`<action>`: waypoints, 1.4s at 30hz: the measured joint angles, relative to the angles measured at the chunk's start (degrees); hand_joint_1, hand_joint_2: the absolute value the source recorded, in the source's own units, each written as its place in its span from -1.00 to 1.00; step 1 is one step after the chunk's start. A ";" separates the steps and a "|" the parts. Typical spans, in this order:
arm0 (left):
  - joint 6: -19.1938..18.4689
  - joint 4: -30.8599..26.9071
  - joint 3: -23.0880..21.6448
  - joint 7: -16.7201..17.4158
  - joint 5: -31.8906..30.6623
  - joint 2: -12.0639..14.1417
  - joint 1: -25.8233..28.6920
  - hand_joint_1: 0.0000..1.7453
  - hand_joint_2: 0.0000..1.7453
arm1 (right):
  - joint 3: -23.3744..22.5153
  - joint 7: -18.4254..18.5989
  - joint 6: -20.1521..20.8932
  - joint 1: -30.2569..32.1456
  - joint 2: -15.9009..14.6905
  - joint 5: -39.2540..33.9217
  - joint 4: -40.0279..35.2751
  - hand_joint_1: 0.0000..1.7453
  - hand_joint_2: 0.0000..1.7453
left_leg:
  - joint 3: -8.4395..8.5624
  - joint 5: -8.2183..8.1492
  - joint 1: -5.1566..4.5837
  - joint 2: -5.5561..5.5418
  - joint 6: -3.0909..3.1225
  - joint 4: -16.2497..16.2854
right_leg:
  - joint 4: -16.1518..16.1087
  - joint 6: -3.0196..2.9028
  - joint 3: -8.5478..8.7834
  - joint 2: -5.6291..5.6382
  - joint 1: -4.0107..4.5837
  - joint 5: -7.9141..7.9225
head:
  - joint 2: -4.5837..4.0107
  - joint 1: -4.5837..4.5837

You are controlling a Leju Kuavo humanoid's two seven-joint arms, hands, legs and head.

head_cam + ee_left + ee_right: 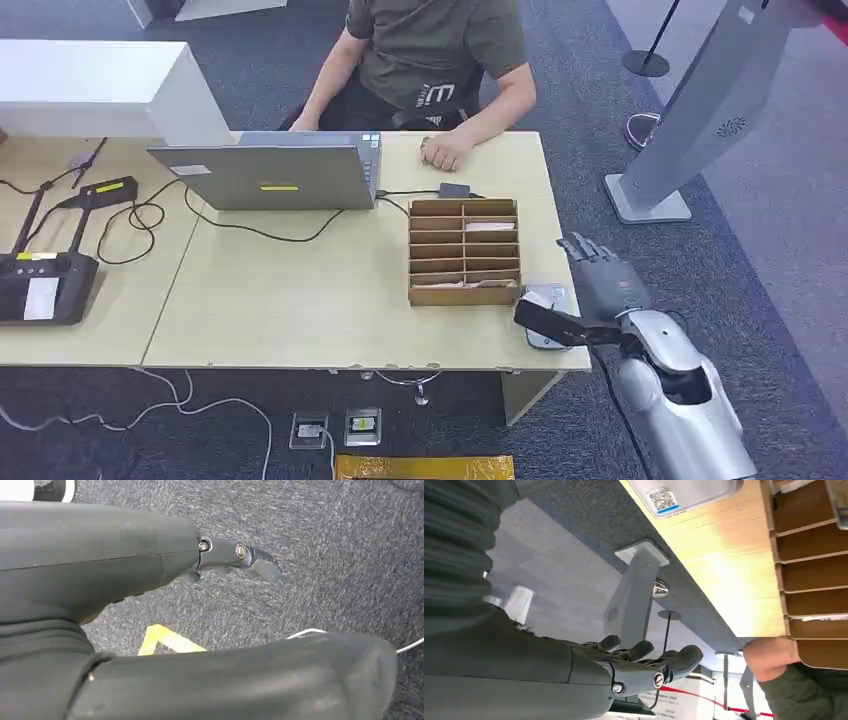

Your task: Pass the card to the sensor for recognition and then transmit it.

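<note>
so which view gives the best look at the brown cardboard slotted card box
The head view: the brown cardboard slotted card box shows whole on the light wooden table, every slot visible, a few with pale cards in them. The right wrist view catches only some of its slots at the picture's edge. The left wrist view faces carpet.

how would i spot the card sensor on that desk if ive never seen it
Start at the wooden desk and find the brown slotted card box near its right end. The sensor lies just right of the box at the desk's front corner: a small flat grey pad with a sticker.
</note>
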 joint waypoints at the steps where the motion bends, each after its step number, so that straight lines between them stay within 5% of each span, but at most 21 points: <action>1: -0.02 0.00 0.00 0.00 -0.07 0.02 -0.01 -1.00 -1.00 | 0.15 -0.13 -0.11 -0.01 0.15 0.04 0.17 -1.00 1.00 | 0.00 0.00 0.00 0.00 0.00 0.00 | 0.00 0.00 0.00 0.00 0.00 0.00 | 0.00 0.02; 42: -0.46 0.00 2.99 -0.26 -3.10 -0.07 -0.17 -1.00 -1.00 | 3.91 -6.84 -9.51 -6.35 10.58 3.52 14.65 -1.00 1.00 | -0.03 0.00 0.00 -0.01 0.00 0.00 | 0.00 0.00 0.00 0.00 0.00 0.00 | 0.00 0.02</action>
